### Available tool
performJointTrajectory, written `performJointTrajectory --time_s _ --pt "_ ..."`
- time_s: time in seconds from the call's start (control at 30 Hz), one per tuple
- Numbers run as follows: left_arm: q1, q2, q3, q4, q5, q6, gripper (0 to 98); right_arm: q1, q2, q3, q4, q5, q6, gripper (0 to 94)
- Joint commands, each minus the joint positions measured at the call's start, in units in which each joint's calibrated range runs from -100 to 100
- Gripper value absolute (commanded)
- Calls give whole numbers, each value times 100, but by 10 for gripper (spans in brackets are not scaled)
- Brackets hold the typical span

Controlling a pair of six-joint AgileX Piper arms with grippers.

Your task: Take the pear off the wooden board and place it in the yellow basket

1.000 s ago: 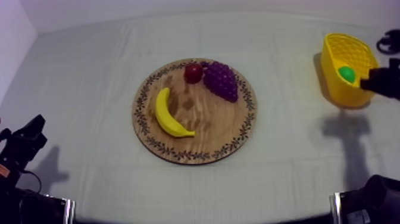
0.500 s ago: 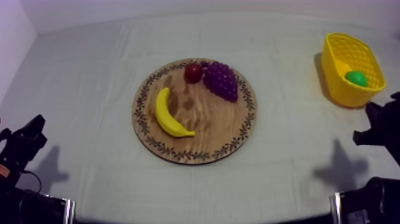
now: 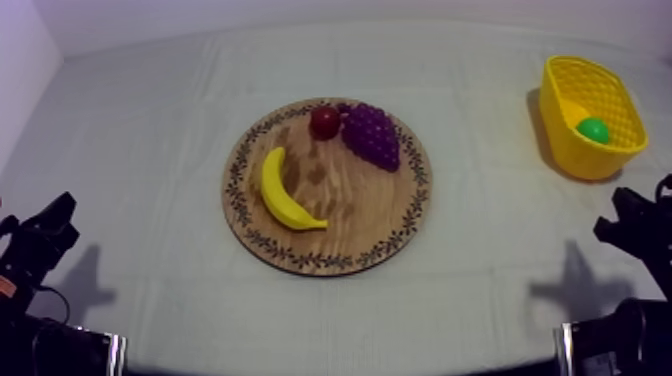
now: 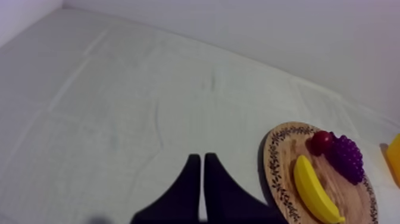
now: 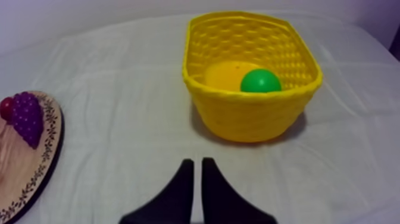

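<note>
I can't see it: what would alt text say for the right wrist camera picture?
A yellow basket stands on the cloth with the pear inside. The right arm's black jaws lie shut, short of it; the wooden board with grapes lies nearby.

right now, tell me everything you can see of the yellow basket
The yellow plastic-looking basket is an oval tub with latticed walls and a thicker rim. It stands upright on the grey-white cloth, off to my right, apart from the round wooden board. Inside it lies the green toy pear. Nothing else touches it.
</note>
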Motion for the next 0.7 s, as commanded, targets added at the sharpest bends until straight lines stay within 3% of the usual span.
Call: performJointTrajectory --time_s 0.0,0.17,0.67 --pt "1 0 2 -2 1 3 1 -4 -4 33 37 -189 283 13" --pt "1 0 2 -2 1 3 1 -4 -5 67 66 -279 554 4" --pt "1 0 2 -2 1 1 1 -4 -5 74 71 -297 516 2"
